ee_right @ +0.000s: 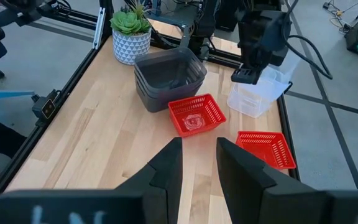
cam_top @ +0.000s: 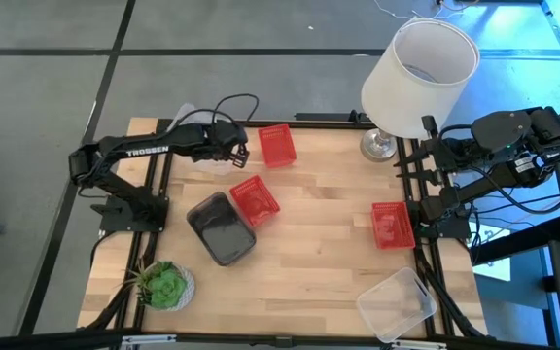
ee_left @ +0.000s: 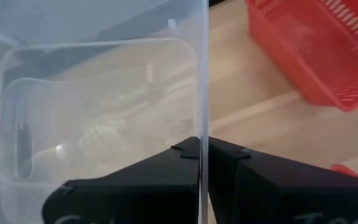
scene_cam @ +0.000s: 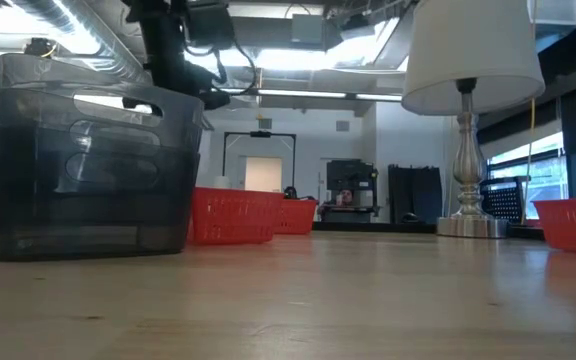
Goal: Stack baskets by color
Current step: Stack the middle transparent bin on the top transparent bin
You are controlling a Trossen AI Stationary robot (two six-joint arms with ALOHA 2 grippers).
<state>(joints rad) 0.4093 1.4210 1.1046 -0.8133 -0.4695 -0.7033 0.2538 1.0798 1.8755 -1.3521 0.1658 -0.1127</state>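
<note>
- The left gripper (ee_left: 202, 163) is closed on the thin wall of a clear basket (ee_left: 98, 118), its two dark fingers (ee_left: 166, 180) pinching the rim from either side; in the high view this basket (cam_top: 212, 156) sits under the gripper (cam_top: 239, 148) at the table's far left edge.
- The right gripper (ee_right: 199, 163) hangs over the right edge of the table (cam_top: 319, 209), empty, its fingers partly apart with a gap between them.
- A stack of dark grey baskets (cam_top: 222, 228) stands left of centre, with the potted plant (cam_top: 163, 284) near it at the front left corner.
- One red basket (cam_top: 255, 199) lies tilted, touching the grey stack's far right corner.
- A second red basket (cam_top: 276, 145) sits near the far edge, just beside the left gripper.
- A third red basket (cam_top: 392, 225) rests near the right edge, close to the right arm's base.
- Another clear basket (cam_top: 397, 303) lies at the front right corner, well apart from the others.
- A lamp with a white shade (cam_top: 421, 76) stands at the far right corner.
</note>
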